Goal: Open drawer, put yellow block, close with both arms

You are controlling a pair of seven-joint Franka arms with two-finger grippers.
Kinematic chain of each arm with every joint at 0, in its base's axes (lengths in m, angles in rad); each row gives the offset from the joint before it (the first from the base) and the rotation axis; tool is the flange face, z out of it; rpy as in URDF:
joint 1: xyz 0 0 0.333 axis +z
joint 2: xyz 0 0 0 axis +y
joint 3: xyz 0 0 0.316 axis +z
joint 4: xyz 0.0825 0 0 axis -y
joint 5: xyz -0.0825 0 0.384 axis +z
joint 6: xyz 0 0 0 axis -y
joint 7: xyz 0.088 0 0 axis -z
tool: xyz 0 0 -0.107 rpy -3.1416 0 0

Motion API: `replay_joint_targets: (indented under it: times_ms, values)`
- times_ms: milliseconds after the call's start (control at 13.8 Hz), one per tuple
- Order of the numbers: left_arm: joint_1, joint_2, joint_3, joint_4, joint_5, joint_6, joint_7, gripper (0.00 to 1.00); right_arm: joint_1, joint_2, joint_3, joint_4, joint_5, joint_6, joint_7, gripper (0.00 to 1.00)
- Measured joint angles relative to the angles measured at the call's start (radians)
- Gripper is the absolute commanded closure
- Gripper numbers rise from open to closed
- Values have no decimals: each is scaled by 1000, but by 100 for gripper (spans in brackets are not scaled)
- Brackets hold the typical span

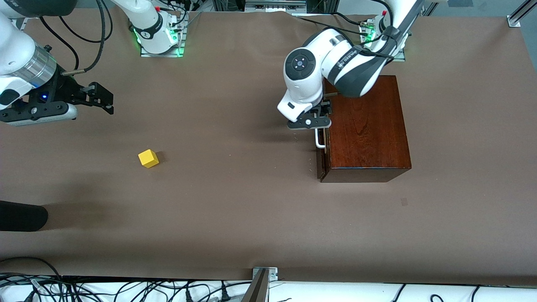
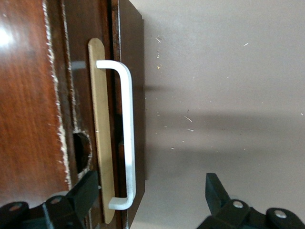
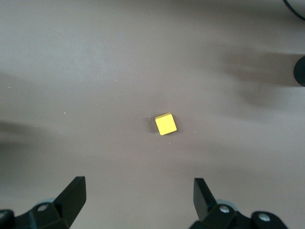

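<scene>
The reddish-brown wooden box (image 1: 367,126) stands toward the left arm's end of the table. Its drawer (image 1: 322,161) looks shut, with the dark front flush and the white bar handle (image 1: 320,141) facing the right arm's end. My left gripper (image 1: 319,120) is open at the handle. In the left wrist view one end of the handle (image 2: 128,138) lies between the open fingers (image 2: 86,190) of the left gripper (image 2: 150,191). The yellow block (image 1: 148,158) lies alone on the table. My right gripper (image 1: 111,102) is open and empty, up over the table. The right wrist view shows the block (image 3: 166,124) ahead of the right gripper (image 3: 139,191).
A brown cloth (image 1: 235,201) covers the table. A dark rounded object (image 1: 21,216) pokes in at the right arm's end, nearer the front camera than the block. A metal bracket (image 1: 264,274) sits at the table's near edge, with cables below it.
</scene>
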State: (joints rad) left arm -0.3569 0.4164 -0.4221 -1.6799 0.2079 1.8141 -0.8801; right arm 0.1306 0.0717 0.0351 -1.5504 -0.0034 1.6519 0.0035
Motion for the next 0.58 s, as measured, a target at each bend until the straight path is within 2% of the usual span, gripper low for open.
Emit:
replay_joint_targets:
  times_ms: [580]
  values:
    - [-4,1,1,-72,63,76,-39,0,0,0,-6,0,0,0,0,0]
